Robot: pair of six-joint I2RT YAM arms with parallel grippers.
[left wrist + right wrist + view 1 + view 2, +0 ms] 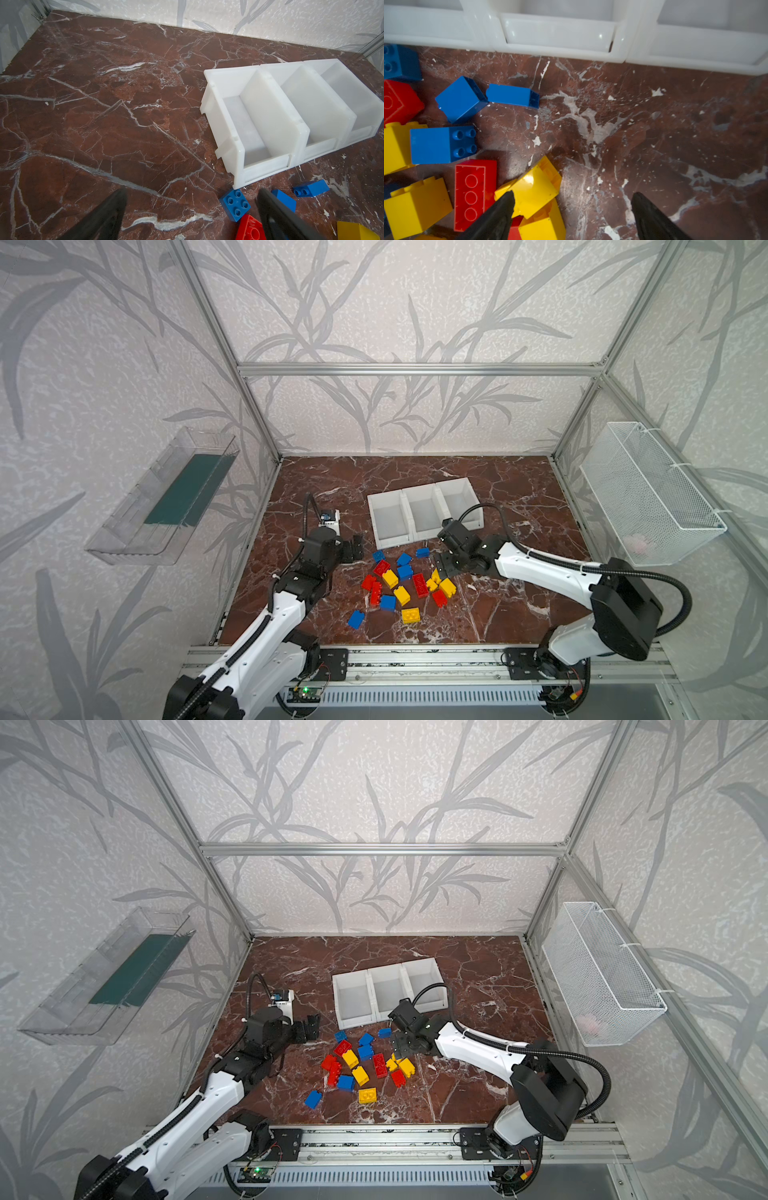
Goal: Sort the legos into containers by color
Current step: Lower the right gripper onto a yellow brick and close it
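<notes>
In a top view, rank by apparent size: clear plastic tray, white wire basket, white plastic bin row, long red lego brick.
Clear plastic tray and white wire basket: alike, unranked.
White plastic bin row.
Long red lego brick.

In a top view, a reddish-brown marble table (478, 986) sits inside a metal-framed enclosure with pale, leaf-patterned walls. Three white bins (368, 986) stand side by side in a slightly angled row near the middle. Just in front of them, nearer the camera, lies a loose pile of red, yellow and blue bricks (360, 1067). One blue brick (313, 1099) sits apart at the near left. The left gripper (311, 1026) hangs left of the pile. The right gripper (400, 1049) is at the pile's right edge, above yellow bricks. A wire basket (602, 969) hangs on the right wall.
</notes>
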